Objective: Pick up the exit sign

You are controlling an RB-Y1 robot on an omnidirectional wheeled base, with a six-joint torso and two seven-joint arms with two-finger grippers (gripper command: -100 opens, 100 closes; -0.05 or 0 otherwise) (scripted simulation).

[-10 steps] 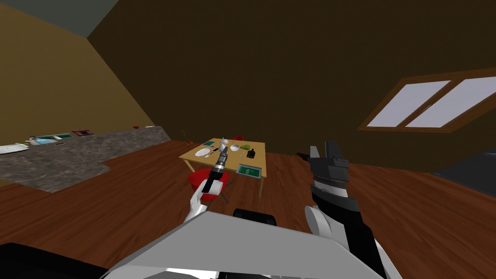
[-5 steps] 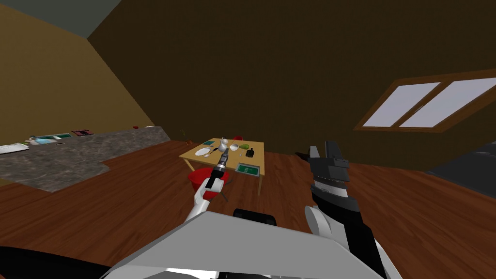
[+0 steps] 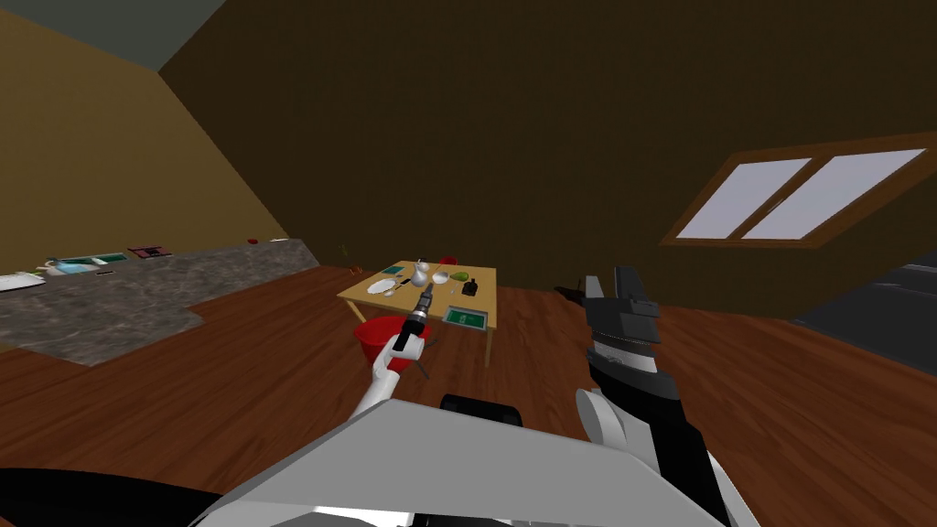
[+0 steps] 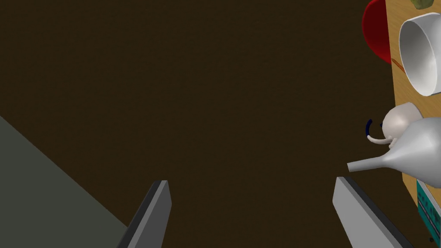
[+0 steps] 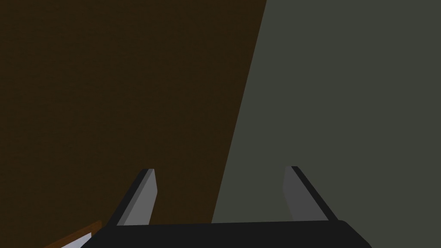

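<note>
exit sign [image 3: 468, 318]: green, lying flat at the table's [image 3: 361, 295] near corner, right of my left gripper [image 3: 426, 290] and nearer me. its fingers [image 4: 160, 206] are spread, empty, aimed past a white jug [image 4: 409, 155]. right gripper [image 3: 611, 282] raised, spread, empty. plan: tip left wrist down, shift right, take the sign by its edge.

The head camera has been turned slightly. The window [image 3: 794, 197], the table [image 3: 485, 284] and the sign [image 3: 467, 317] on it are now seen a little further left in the head view, and the table is drawn slightly smaller. The left gripper [image 3: 428, 289] has been carried a little to the right. Its tip is now seen just below and slightly right of the jug [image 3: 419, 273].
</note>
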